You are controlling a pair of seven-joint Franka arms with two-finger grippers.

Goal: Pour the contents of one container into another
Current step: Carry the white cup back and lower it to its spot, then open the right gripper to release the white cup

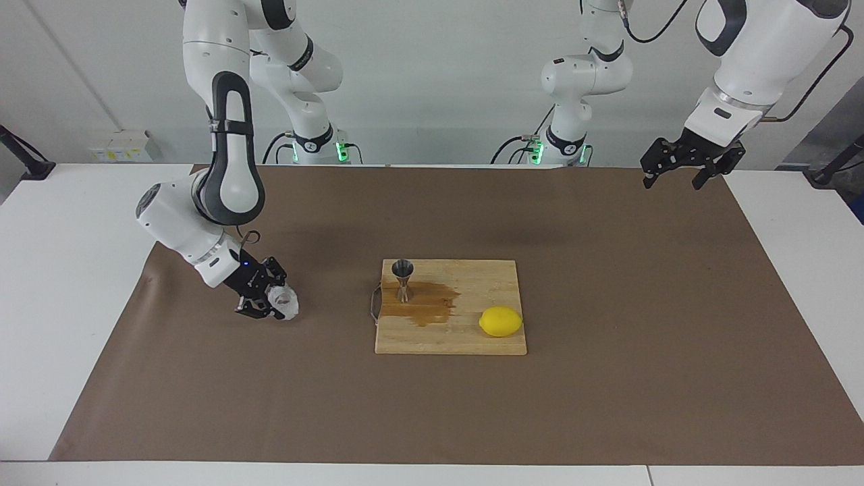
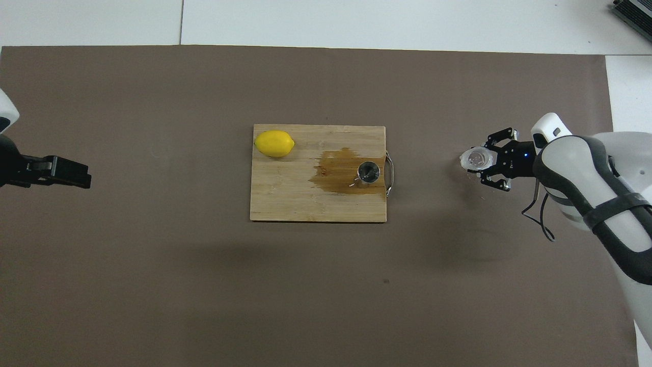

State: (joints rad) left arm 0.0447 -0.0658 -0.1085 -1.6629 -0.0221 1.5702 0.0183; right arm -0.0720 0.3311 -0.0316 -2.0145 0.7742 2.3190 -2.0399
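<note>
Tilted glass cup (image 1: 283, 302); upright jigger (image 1: 403, 278) on board (image 1: 472, 341)

The white surface (image 1: 81, 283) is covered by a brown mat (image 1: 607, 378). A plain pale wall (image 1: 432, 81) is seen at its edge.

- Right gripper (image 1: 270, 305) hangs low over the mat at its own end, forearm slanting down, fingers around the glass cup.
- Left gripper (image 1: 682, 172) waits raised, fingers spread.

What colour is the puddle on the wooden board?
Brown, like tea. The puddle spreads around the jigger on the wooden board; the overhead view shows it best.
</note>
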